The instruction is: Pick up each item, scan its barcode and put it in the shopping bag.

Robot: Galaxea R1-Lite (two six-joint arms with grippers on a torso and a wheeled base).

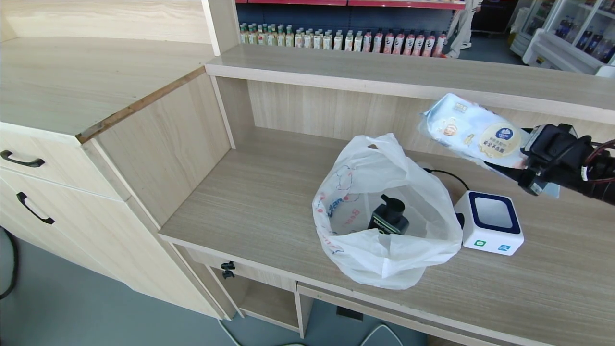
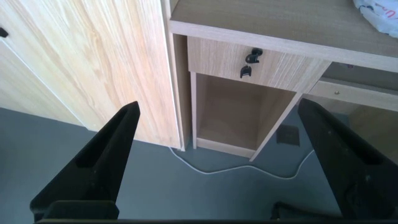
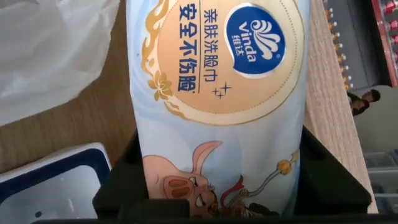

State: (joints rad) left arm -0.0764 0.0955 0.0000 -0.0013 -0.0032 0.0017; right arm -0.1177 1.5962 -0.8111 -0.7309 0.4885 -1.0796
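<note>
**Scan the pack first, then bag it**

My left jaws stand wide apart, to the left of the shopping bag (image 1: 384,262), above the level of the surface (image 1: 269,202) the bag sits on. I judge they have no part in this step and do best parked there, out of the way.

The bag stands with its mouth open upward, and 1 dark pump bottle (image 1: 389,217) is already inside it. Just right of the bag, against its wall, sits the white scanner (image 1: 490,222) with its window facing up.

Above and to the right of the bag, my right jaws are clamped on 1 end of the soft pack of tissues (image 1: 473,130). The pack juts toward the bag, tilted, printed front up.

I cannot see a barcode, so my guess is that it lies on the underside. To scan well, I should level the pack, bring that underside down over the window and hold it steady for a moment. Held by 1 end, the soft pack may droop, so slow moves suit it.

After that I should carry it left over the bag's mouth. It should enter clear of the thin rim so nothing drags. I should let go low, beside the bottle and not on its pump.
</note>
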